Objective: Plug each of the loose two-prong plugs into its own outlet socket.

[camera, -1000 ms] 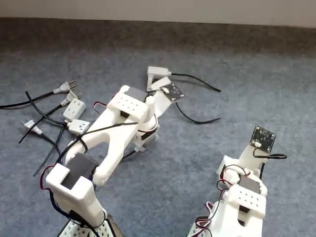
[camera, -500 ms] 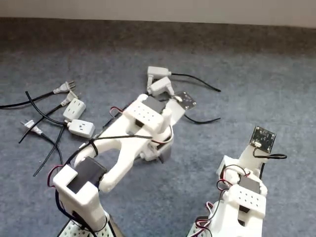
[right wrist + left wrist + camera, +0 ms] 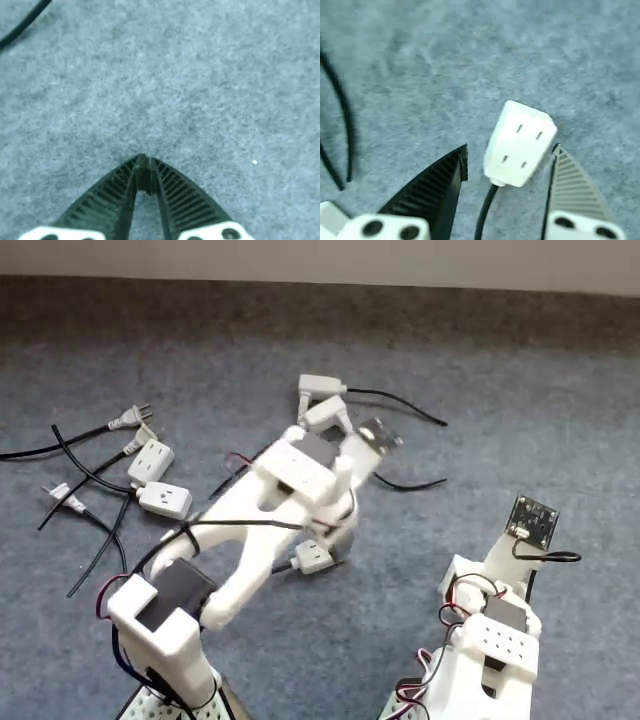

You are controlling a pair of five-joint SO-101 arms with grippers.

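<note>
Nearest the arms' bases, the right pincer point(image 3: 146, 167) is clenched with nothing between its ribbed black fingers, its tips low over the bare grey counter point(image 3: 210, 90). A black cord point(image 3: 22, 20) crosses one corner of its wrist view. Farther in, the left arm point(image 3: 250, 530) stretches across the middle of the counter and bends down. The left pincer point(image 3: 510, 148) is released, its jaws spread to either side of a white outlet socket point(image 3: 520, 142). That socket lies on the counter with its slotted face up, two pairs of slots showing, and its black lead point(image 3: 485, 210) runs back between the fingers. One fingertip is just at the socket's corner and the other stands apart from it. To the left of that arm in the high view lie a second socket point(image 3: 165, 499) and, just beyond it, a third socket point(image 3: 150, 458). A small white plug point(image 3: 62, 494) lies to their left, and a grey plug point(image 3: 126, 419) lies beyond them with another plug point(image 3: 141, 439) beside it. Farthest off, past the left arm's wrist, a white connector block point(image 3: 320, 387) and a second block point(image 3: 325, 415) sit close together, with a trailing cord point(image 3: 395, 397) leading off to the right.
</note>
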